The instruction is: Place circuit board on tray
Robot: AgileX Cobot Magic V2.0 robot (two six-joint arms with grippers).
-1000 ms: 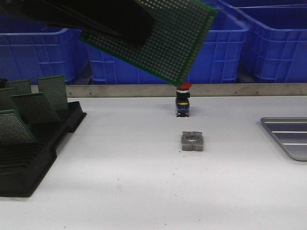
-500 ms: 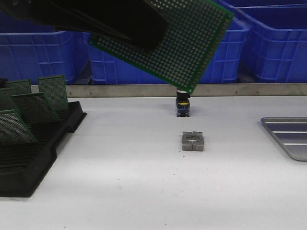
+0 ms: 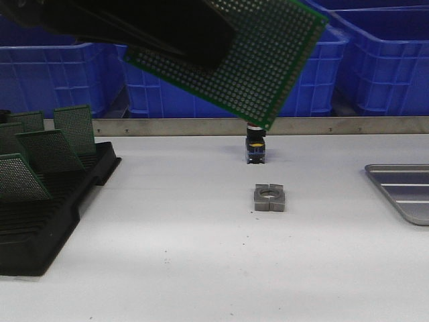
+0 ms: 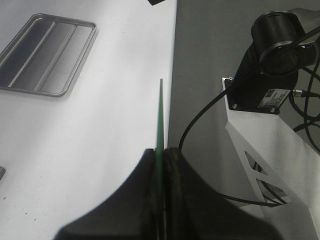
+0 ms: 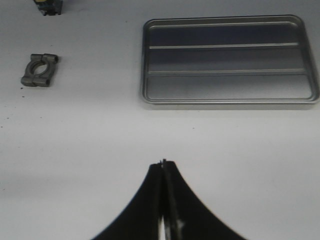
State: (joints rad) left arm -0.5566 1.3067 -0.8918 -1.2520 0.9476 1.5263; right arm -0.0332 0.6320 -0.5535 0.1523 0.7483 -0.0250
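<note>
My left gripper (image 3: 201, 40) is shut on a green perforated circuit board (image 3: 261, 60) and holds it high above the table's middle, tilted. In the left wrist view the board (image 4: 160, 115) shows edge-on between the black fingers (image 4: 150, 170), with the gripper (image 4: 161, 150) closed on it. The silver-grey ribbed tray (image 3: 402, 191) lies at the table's right edge; it also shows in the left wrist view (image 4: 47, 60) and the right wrist view (image 5: 227, 60), with nothing on it. My right gripper (image 5: 163, 162) is shut and empty above bare table short of the tray.
A black slotted rack (image 3: 47, 215) with several green boards stands at the left. A grey metal clamp block (image 3: 269, 198) lies mid-table, a red-topped push button (image 3: 255, 144) behind it. Blue crates (image 3: 375, 60) line the back behind a metal rail.
The left gripper carried the board to the right between one second and half a second ago. Since then it has hardly moved. The rest is unchanged.
</note>
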